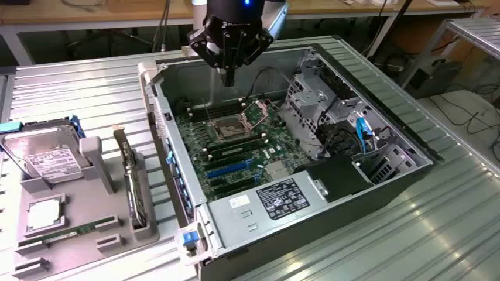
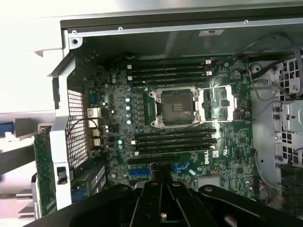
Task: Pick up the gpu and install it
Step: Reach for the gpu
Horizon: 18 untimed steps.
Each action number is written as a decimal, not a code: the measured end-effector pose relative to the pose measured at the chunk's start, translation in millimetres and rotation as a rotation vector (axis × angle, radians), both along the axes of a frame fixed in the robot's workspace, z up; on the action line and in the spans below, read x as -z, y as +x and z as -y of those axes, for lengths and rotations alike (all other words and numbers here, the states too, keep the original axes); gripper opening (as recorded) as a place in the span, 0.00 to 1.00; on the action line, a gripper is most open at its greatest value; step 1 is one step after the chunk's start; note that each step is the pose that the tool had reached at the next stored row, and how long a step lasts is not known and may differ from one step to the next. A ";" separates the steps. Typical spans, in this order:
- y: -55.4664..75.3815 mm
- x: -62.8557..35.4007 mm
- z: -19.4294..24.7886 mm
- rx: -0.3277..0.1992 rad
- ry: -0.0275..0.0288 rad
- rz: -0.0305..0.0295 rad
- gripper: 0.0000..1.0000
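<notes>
A black gripper (image 1: 228, 79) hangs at the upper centre of the frame, over an open computer case (image 1: 328, 234). Its fingers are pressed together and hold nothing. The gpu (image 1: 131, 181) stands on edge in a grey holder (image 1: 78, 205) on the surface (image 1: 437, 234), at the lower left just beside the case.

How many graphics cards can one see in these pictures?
1. The gpu stands on edge in the grey holder, at the exterior view's left of the open computer case. Another could be hidden inside it.
</notes>
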<state>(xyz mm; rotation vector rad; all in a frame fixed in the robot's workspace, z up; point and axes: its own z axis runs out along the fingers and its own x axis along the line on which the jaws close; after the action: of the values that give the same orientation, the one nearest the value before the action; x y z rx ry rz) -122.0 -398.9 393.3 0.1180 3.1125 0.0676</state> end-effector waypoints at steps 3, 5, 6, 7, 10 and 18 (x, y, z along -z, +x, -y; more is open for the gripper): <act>0.0 0.0 0.0 0.000 0.0000 0.0000 0.11; 0.0 0.0 0.0 0.000 0.0000 0.0001 0.11; 0.0 0.0 0.0 0.000 0.0000 0.0000 0.11; 0.0 0.0 0.0 0.000 0.0000 0.0000 0.11; -0.6 -0.1 0.2 0.000 -0.0001 0.0000 0.11; -24.2 0.0 13.8 0.000 -0.0004 0.0012 0.11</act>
<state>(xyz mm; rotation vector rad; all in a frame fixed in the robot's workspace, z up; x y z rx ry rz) -146.1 -412.7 393.3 0.1180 3.1113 0.0671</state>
